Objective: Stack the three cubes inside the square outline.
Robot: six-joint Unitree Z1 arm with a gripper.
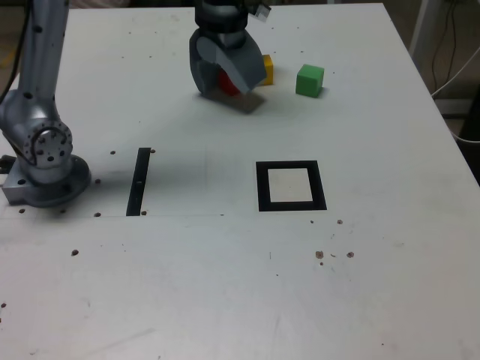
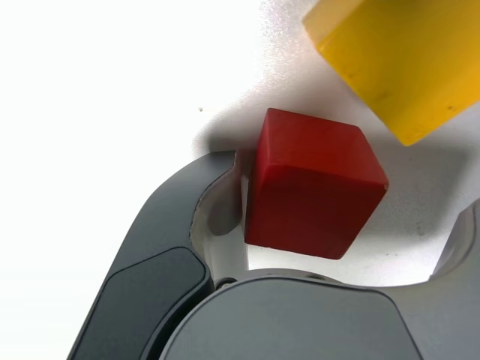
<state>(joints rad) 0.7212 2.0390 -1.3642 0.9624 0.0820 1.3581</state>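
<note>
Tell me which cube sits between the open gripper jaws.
The red cube: it sits between the open jaws of the gripper. The yellow cube lies just beyond it, and the green cube stands apart.

red cube (image 2: 311, 187), yellow cube (image 2: 397, 60), green cube (image 1: 309, 79), black-framed white square outline (image 1: 291, 205)

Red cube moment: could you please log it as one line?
gripper: open, around red cube | yellow cube, green cube: on table | square outline: empty

You can see only a small bit of the red cube (image 1: 227, 83) behind the pincer (image 1: 229, 75) in the exterior view, part of the yellow cube (image 1: 265, 70) hides there too, and the wrist view's edge cuts off the yellow cube (image 2: 397, 60).
</note>
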